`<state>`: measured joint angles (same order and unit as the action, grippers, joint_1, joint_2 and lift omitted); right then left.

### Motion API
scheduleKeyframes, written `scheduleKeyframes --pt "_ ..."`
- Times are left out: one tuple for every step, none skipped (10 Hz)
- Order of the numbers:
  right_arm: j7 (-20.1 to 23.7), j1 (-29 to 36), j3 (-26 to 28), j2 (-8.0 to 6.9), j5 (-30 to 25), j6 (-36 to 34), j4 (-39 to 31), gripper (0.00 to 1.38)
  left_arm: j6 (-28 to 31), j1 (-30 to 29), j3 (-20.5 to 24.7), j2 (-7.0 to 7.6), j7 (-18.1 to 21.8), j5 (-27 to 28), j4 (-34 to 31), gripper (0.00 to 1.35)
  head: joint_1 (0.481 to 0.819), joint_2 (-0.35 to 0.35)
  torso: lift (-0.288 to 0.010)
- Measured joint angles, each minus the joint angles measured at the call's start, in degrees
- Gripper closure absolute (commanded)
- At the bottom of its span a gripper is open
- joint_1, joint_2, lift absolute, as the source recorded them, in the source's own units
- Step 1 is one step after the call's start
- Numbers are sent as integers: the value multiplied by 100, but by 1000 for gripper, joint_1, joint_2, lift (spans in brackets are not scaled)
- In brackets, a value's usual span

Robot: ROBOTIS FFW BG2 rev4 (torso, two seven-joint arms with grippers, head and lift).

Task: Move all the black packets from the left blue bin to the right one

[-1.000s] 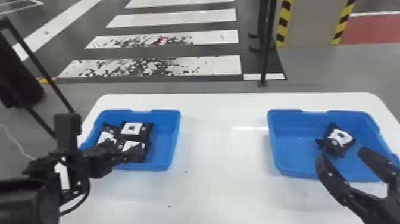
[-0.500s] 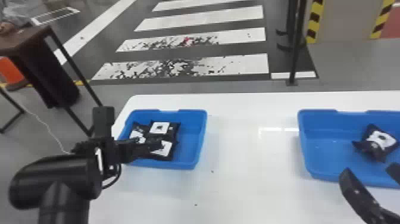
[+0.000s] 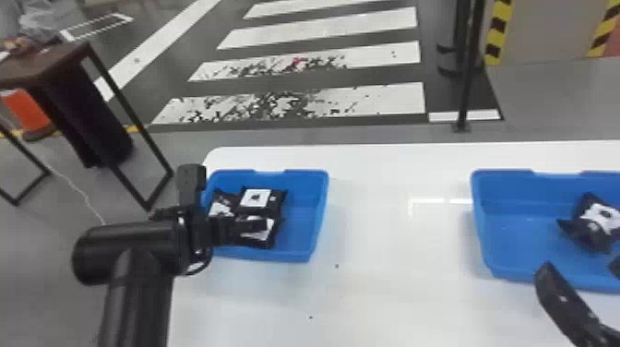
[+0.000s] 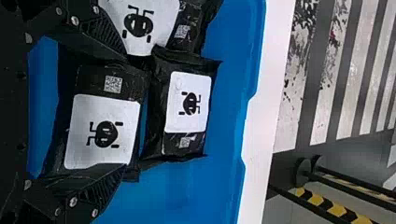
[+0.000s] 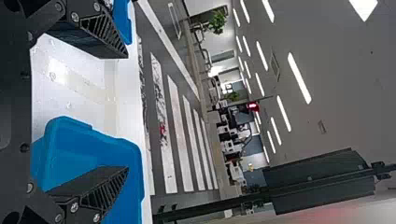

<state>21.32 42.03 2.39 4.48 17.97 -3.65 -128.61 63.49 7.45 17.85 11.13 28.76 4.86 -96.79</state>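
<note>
My left gripper point(image 3: 242, 226) is over the left blue bin point(image 3: 300, 251), low at the packets. In the left wrist view the left gripper point(image 4: 125, 112) is open, its fingers on either side of a black packet point(image 4: 102, 133) with a white label. A second packet point(image 4: 189, 102) lies beside that one, and a third point(image 4: 140, 23) is partly behind one finger. My right gripper point(image 3: 581, 267) stands open at the front wall of the right blue bin point(image 3: 503, 230), which holds a black packet point(image 3: 599, 217). The right wrist view has the right gripper point(image 5: 126, 111) with nothing between its fingers.
Both bins rest on a white table point(image 3: 392, 277) with a wide gap between them. A brown-topped stand point(image 3: 46, 60) is on the floor beyond the table's left side. Behind the table stands a black post point(image 3: 468, 83).
The head view has turned left, so the bins sit farther right in it. Relative to its bin, my left gripper is slightly farther right; my right gripper is slightly closer to the front edge.
</note>
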Motion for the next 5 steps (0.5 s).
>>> scheduleKeyframes --pt "3 -22 0 0 13 0 20 182 92 144 -102 27 5 40 224 900 695 275 -140" --pt "4 -36 0 3 32 0 38 182 190 215 -184 61 19 66 338 1115 695 270 -140" --pt "8 -41 0 7 49 -11 44 182 207 213 -203 72 41 95 367 1136 695 271 -140" --pt "6 -41 0 9 70 -39 54 182 161 180 -200 75 84 132 371 1211 695 272 -140" --pt "6 -42 0 9 85 -57 57 182 61 135 -192 72 140 171 367 1211 695 274 -140"
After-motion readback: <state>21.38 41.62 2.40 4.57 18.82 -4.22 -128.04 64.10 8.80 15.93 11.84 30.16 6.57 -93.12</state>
